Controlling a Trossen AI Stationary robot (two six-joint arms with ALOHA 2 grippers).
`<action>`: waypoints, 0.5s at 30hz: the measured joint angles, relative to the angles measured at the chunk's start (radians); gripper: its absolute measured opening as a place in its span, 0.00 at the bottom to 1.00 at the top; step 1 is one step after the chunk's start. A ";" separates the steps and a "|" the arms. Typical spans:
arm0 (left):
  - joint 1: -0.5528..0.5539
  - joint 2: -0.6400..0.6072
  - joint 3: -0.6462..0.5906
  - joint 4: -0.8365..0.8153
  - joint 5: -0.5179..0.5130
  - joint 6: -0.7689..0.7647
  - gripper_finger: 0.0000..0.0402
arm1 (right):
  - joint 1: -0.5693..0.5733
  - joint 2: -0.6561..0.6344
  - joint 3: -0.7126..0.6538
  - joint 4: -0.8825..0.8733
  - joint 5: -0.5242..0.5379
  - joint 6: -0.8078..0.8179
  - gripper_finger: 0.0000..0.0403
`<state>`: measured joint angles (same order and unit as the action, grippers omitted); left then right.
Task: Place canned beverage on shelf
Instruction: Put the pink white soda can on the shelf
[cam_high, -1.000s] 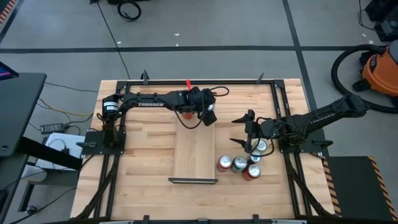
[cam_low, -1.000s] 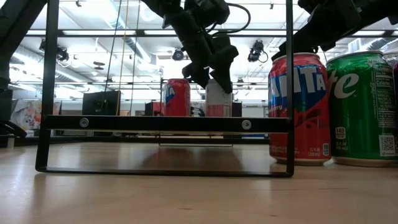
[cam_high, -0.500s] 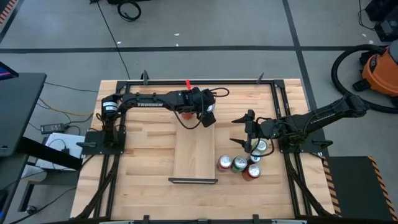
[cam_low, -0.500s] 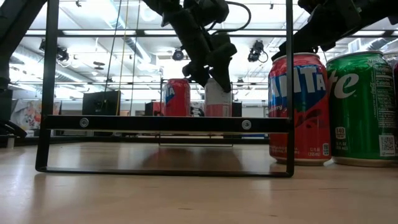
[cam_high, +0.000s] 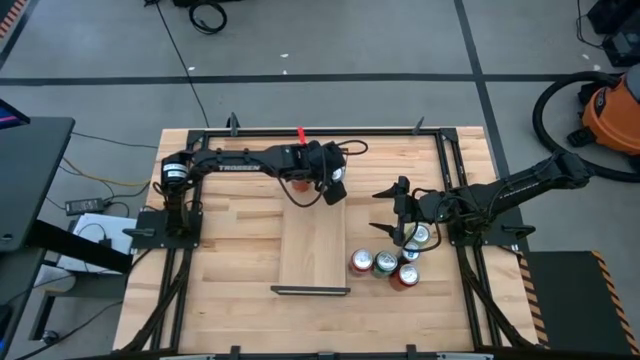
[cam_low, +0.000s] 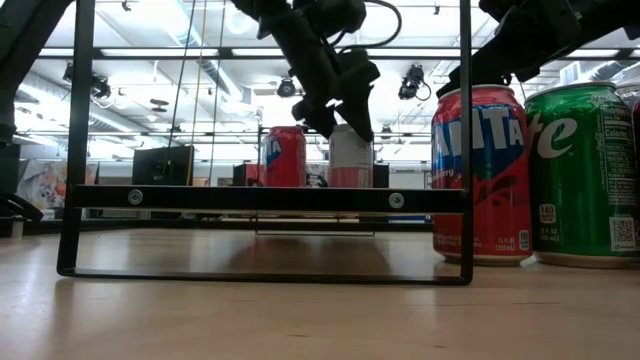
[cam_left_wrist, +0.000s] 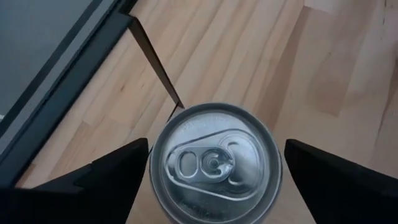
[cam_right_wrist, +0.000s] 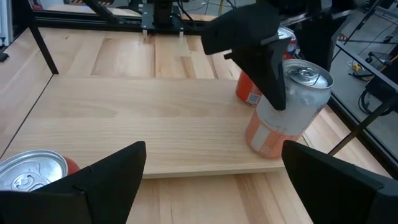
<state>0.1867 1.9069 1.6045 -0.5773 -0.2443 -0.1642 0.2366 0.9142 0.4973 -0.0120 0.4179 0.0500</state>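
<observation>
A silver-topped can with an orange and white body stands at the far end of the shelf, tilted a little in the right wrist view, where it sits right of centre. The left gripper is around it: in the left wrist view the can's lid fills the lower middle, with one dark finger at its left edge and the other off to its right. The left finger looks to touch the can's side; a narrow gap shows on the right, so the fingers are spread about a can's width and whether they grip cannot be told. In the high view this gripper sits at the top edge of the shelf, just above frame centre.

A red can stands just beside the one between the left gripper's fingers in the low view, centre-left, behind the shelf's black end frame.

The shelf lies lengthwise in the middle of the slatted table. To its lower right stands a cluster of cans, red and green among them; in the low view a red can and a green can fill the right side.

The right gripper hovers above that cluster, right of centre in the high view, its fingers wide apart and empty, with a silver can top at lower left in its own wrist view.
</observation>
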 joint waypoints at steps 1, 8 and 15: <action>0.000 0.000 0.006 -0.010 0.000 0.000 0.98 | 0.000 0.000 0.000 0.000 0.000 0.000 0.96; -0.010 0.000 0.081 -0.076 -0.022 0.020 0.99 | 0.000 0.000 0.000 0.000 0.000 0.000 0.96; -0.037 -0.004 0.165 -0.128 -0.073 0.069 0.99 | 0.000 0.000 0.000 -0.002 0.000 0.000 0.96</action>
<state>0.1497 1.9026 1.7695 -0.7056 -0.3178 -0.0951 0.2366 0.9142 0.4973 -0.0135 0.4175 0.0498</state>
